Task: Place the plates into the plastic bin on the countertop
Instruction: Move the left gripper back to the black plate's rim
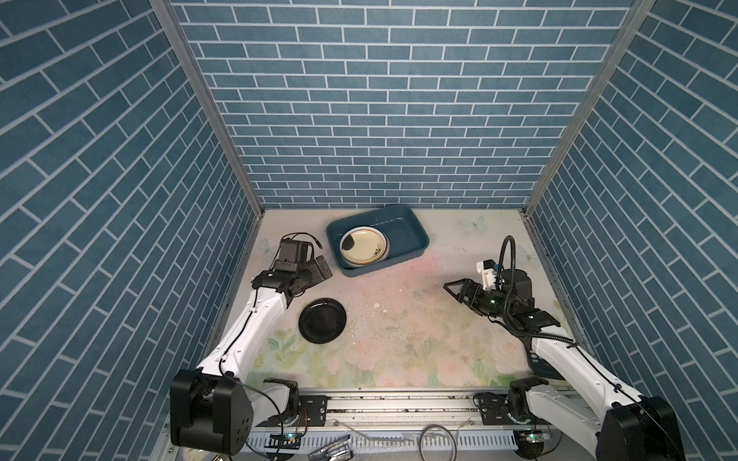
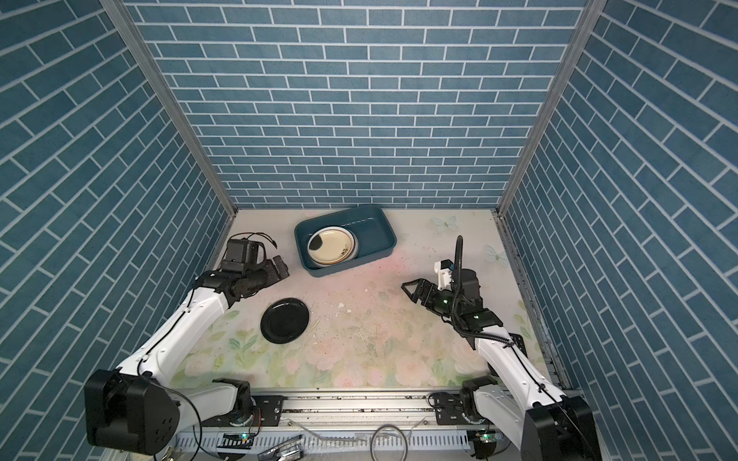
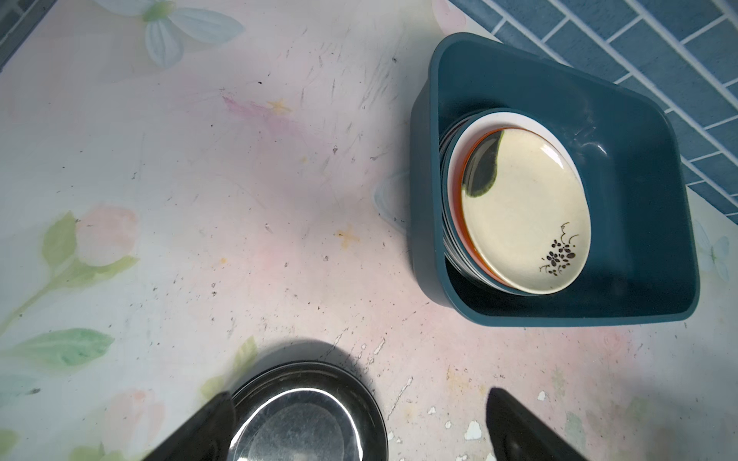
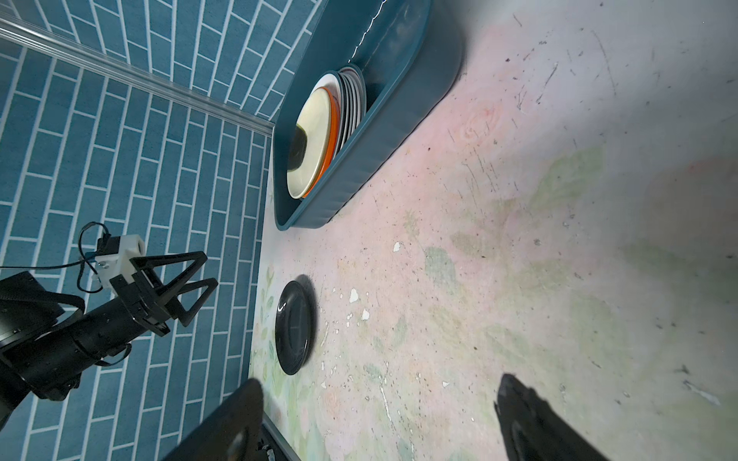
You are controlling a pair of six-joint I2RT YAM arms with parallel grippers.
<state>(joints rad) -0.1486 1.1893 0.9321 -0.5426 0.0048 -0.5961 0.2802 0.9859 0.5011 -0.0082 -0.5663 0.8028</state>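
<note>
The dark teal plastic bin stands at the back of the flowered countertop. A stack of several plates fills its left half, topped by a cream plate with a small dark flower print; an orange rim shows under it. One black plate lies alone on the countertop at the left. My left gripper hangs open in the air between that plate and the bin, holding nothing; its fingers frame the black plate from above. My right gripper is open and empty at the right.
Blue brick walls close in the back and both sides. White chips and scuffs dot the middle of the countertop. A dark flat device lies partly under the right arm. A metal rail runs along the front edge.
</note>
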